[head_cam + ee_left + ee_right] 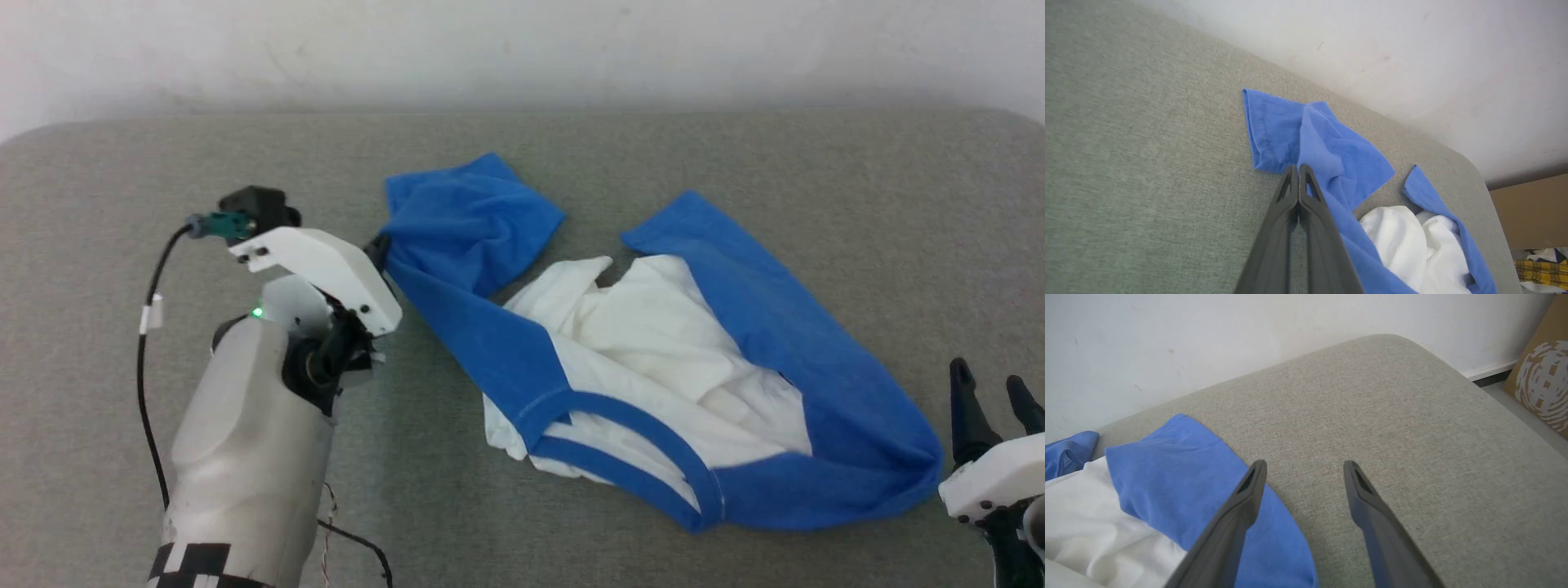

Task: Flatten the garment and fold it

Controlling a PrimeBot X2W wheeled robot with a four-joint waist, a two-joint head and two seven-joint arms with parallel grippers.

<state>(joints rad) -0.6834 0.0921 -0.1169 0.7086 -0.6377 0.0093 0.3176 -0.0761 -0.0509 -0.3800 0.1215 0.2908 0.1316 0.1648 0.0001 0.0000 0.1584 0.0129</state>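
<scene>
Found the garment (653,351) crumpled on the grey padded surface (204,155), at the centre of the head view and trailing toward 4 o'clock; white body bunched in the middle, blue collar band (645,425) toward 6 o'clock; noted the folded sleeve (465,220) thrown out toward 11 o'clock and the outer sleeve (784,310) running down the 3 o'clock side to 4 o'clock; placed the left gripper (378,247) at the 9 o'clock edge of the folded sleeve, touching the cloth; in the left wrist view, saw the left gripper (1298,168) narrowed right down, fingertips pressed together at that sleeve's near hem, seemingly with a pinch of blue cloth between them, though hard to confirm; blue cloth from the tips toward 12 and 1 o'clock, white body at 4 o'clock; logged the right gripper (988,374) at 4 o'clock of the head view, just beside the garment's 4 o'clock corner, contact not clear; in the right wrist view, saw the right gripper (1305,464) spread wide over bare grey surface; outer sleeve beside the 9 o'clock finger, white body at 8 o'clock.
</scene>
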